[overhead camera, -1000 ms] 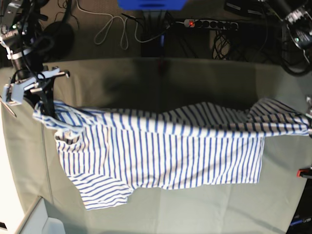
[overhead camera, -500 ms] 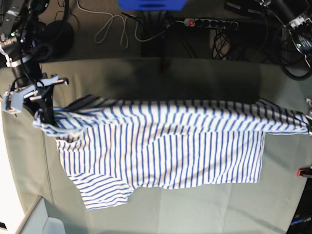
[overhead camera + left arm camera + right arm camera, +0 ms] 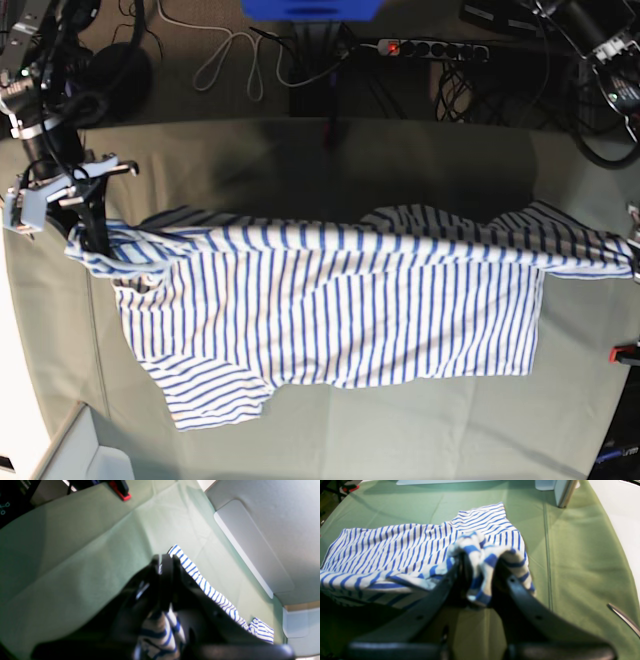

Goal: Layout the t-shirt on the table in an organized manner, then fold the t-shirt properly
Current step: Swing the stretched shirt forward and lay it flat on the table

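The white t-shirt [image 3: 330, 310] with blue stripes lies spread sideways across the grey-green table [image 3: 400, 440]. Its far edge is lifted and stretched between my two grippers. At the left of the base view my right gripper [image 3: 95, 235] is shut on one corner; the right wrist view shows its jaws [image 3: 480, 562] pinching bunched fabric, with the shirt [image 3: 395, 547] spread beyond. At the right edge of the base view my left gripper [image 3: 634, 262] is shut on the other corner. In the left wrist view its black fingers [image 3: 165, 562] clamp striped cloth [image 3: 215, 595] over the table [image 3: 75, 555].
Behind the table are a power strip [image 3: 430, 48], loose cables and a blue object [image 3: 310, 8]. A red clamp [image 3: 625, 352] sits at the table's right edge, also seen as a red clamp [image 3: 122, 492] in the left wrist view. A pale box [image 3: 80, 450] stands at the near left corner.
The held far edge pulled straight half a second ago and now sags into a wavy line with a hump right of the middle. Both grippers have barely shifted.
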Controlling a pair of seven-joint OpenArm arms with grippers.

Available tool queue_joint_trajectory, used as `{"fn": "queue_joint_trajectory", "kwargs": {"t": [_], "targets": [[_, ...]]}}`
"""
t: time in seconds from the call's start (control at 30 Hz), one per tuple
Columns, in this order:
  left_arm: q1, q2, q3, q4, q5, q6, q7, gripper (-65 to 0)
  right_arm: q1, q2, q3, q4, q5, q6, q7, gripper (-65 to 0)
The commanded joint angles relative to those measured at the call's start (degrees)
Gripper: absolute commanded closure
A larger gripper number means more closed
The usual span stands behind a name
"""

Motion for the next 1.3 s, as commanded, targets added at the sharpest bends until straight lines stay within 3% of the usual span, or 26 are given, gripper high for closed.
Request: {"fn": "queue_joint_trajectory", "kwargs": {"t": [0.0, 0.2, 0.43, 0.87, 1.03, 1.13, 1.27], "targets": [[-0.3, -1.2, -0.5, 2.0, -0.5, -0.3, -1.8, 0.0, 0.1, 0.4, 0.5, 1.5, 1.2, 0.4, 2.3, 0.0], [1.4, -1.2, -0.6, 10.0, -0.6, -0.3, -1.9, 0.0, 0.2, -1.1, 3.2, 4.3, 1.3, 0.4, 3.0, 0.0], [2.7, -1.2, -0.6, 18.2, -0.5, -0.3, -1.8, 0.0, 0.1, -2.1, 6.6, 5.4, 1.3, 0.4, 14.4, 0.0], [-1.1, -3.9, -0.6, 19.7, -1.5, -0.4, -2.0, 0.0, 1.4, -2.4, 9.0, 5.4, 1.4, 0.4, 30.6, 0.0], [-6.0, -5.5, -4.2, 19.6, -9.6, -0.4, -2.0, 0.0, 2.1, -2.6, 8.5, 5.4, 1.4, 0.2, 39.5, 0.0], [-9.0, -5.6, -6.2, 19.7, -10.9, -0.4, -1.7, 0.0, 4.7, -3.2, 9.0, 5.4, 1.5, 0.1, 41.4, 0.0], [-10.9, -8.5, -6.6, 19.4, -10.9, -0.4, -1.9, 0.0, 8.4, -3.1, 10.5, 5.5, 1.5, 0.1, 41.4, 0.0]]}}
